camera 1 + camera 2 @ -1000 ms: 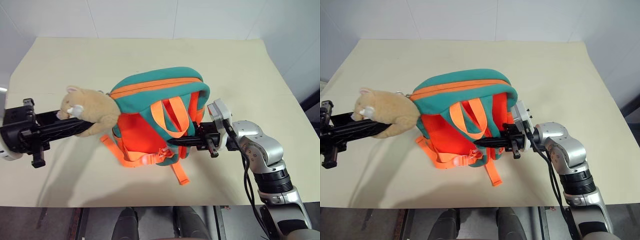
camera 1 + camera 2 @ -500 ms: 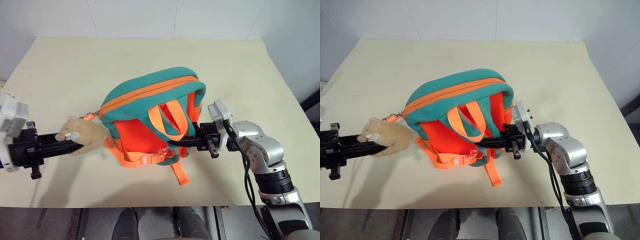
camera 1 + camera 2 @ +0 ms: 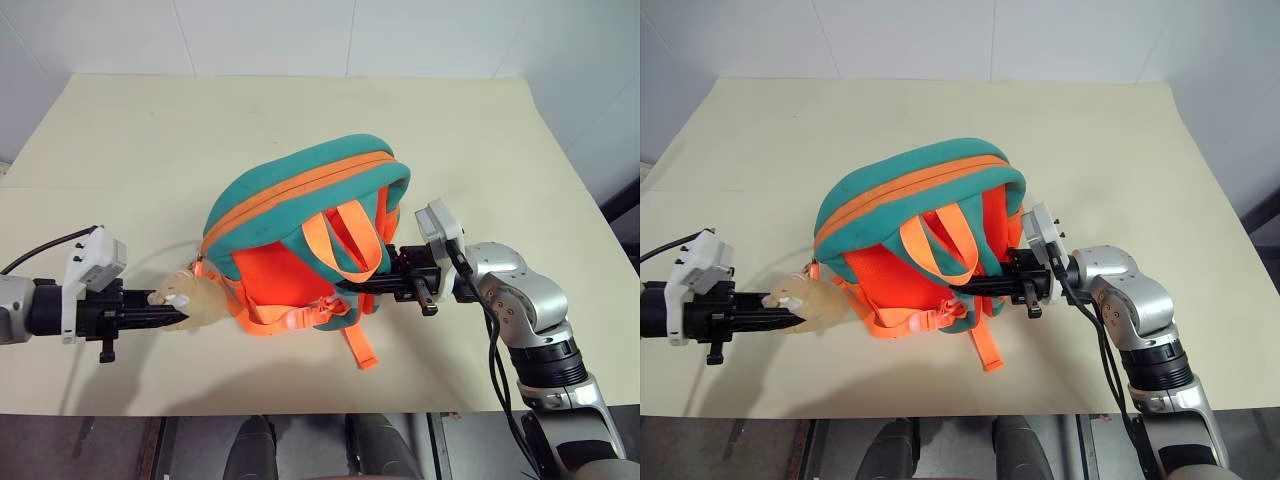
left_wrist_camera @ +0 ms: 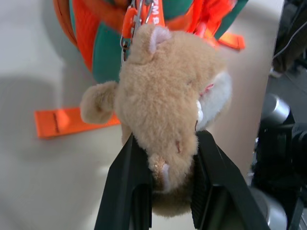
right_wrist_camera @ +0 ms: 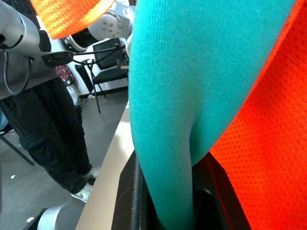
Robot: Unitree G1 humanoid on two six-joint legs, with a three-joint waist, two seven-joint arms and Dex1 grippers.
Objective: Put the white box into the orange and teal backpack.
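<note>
Right gripper (image 3: 352,284) is clamped shut on a teal shoulder strap (image 5: 163,120) of the backpack (image 3: 300,215); in the right wrist view the strap fills the gap between the fingers. Reads as an anchor: it keeps the bag propped upright on the table (image 3: 300,110), back panel and orange straps facing the robot.

Left gripper (image 4: 163,191) has its fingers part-open, closed around the tan plush cat (image 4: 168,96). The cat hangs off the orange zip pull by a small clip (image 4: 136,14), so tugging the toy looks like the way to run the zip. The cat is low, beside the bag's lower left corner, just above the table.

Zip line (image 3: 300,185) along the teal top looks closed, or nearly; no gap that I can make out. So my read: the zip is being pulled shut.

White box: can't spot it on the table or in either gripper, and can't tell whether it's inside the bag.

Surface is a plain cream tabletop against white wall panels. The right wrist view looks past the table edge to a person in dark trousers (image 5: 53,143), a black chair and a grey floor.
</note>
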